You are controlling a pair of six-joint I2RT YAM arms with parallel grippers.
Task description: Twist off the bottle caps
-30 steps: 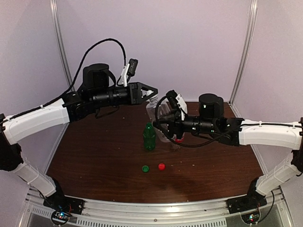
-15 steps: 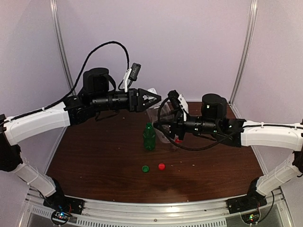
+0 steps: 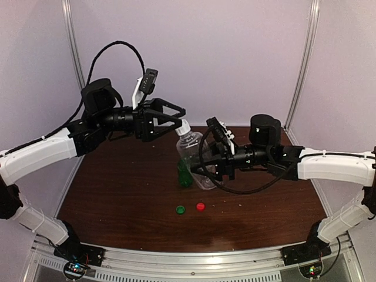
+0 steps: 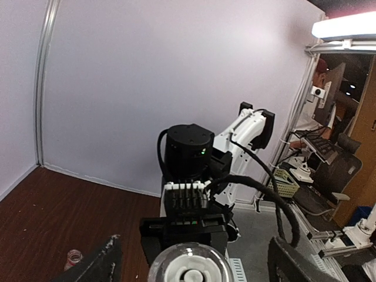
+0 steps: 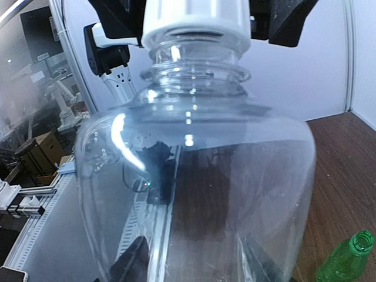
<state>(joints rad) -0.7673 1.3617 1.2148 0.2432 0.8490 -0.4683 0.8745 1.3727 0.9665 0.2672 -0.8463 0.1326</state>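
Now the left hand (image 3: 180,117) has opened wide around the white cap (image 3: 184,128) as the right hand (image 3: 210,166), gripping the clear bottle (image 3: 194,150), raises it, so the cap is still on.

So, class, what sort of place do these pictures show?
Probably a robotics lab: a left arm and right arm bolted to a table, plain panels on aluminium posts around it, an office chair beyond.
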